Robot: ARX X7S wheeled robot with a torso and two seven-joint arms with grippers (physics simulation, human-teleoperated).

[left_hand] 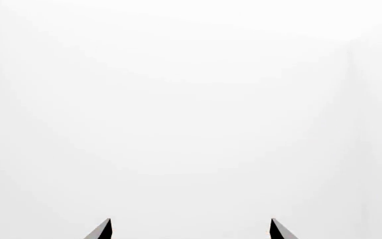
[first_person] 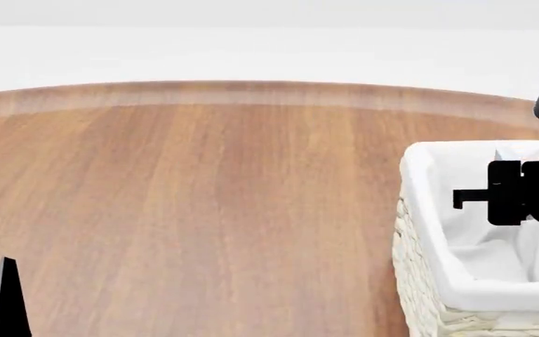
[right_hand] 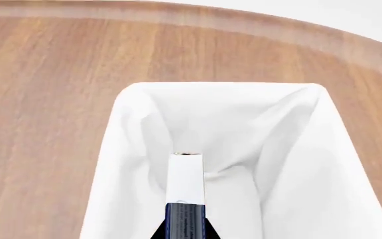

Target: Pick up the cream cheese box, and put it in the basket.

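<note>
Pinched edge-on between the right gripper (right_hand: pixel 185 219) fingers: cream cheese box (right_hand: pixel 186 179), hanging over the basket (right_hand: pixel 324 164) liner. Left gripper (left_hand: pixel 191 230) fingers spread, holding nothing. Head view: basket on wooden surface (first_person: pixel 194 210), box seemingly hidden.

I'm in a bare simulated room — blank white walls (first_person: pixel 250 53), my one round wooden table (first_person: pixel 204 210) — nothing homelike.

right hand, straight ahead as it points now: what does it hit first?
Most likely the white liner inside the basket. The right hand holds the cream cheese box edge-on over the opening, so the box would probably touch first; depth is unclear.
</note>
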